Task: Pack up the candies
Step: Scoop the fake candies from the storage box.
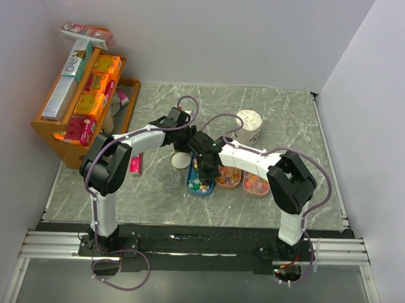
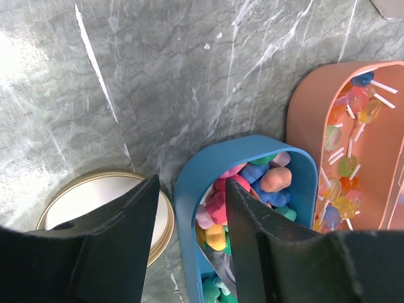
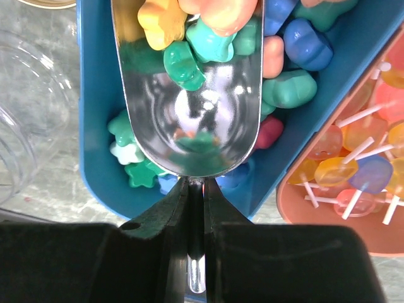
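Note:
The candies (image 3: pixel 297 88), small sweets in mixed colours, fill a blue tray (image 3: pixel 95 158), which also shows from above (image 1: pixel 200 186). My right gripper (image 3: pixel 204 189) is shut on the thin handle of a metal scoop (image 3: pixel 189 120). The scoop lies in the tray with several candies (image 3: pixel 183 31) at its far end. My left gripper (image 2: pixel 191 189) is open and straddles the blue tray's left wall (image 2: pixel 186 208). One finger is over the round lid (image 2: pixel 95 196); the other is over the candies (image 2: pixel 274 180). From above, both grippers (image 1: pixel 191 150) (image 1: pixel 205 166) meet over the tray.
A salmon tray of lollipops (image 2: pixel 303 107) sits right of the blue one, with another tray (image 1: pixel 256 185) beyond. A clear plastic container (image 3: pixel 25 113) stands left of the blue tray. A white cylinder (image 1: pixel 248 126), a pink packet (image 1: pixel 135 164) and a wooden rack of orange boxes (image 1: pixel 84 101) stand around.

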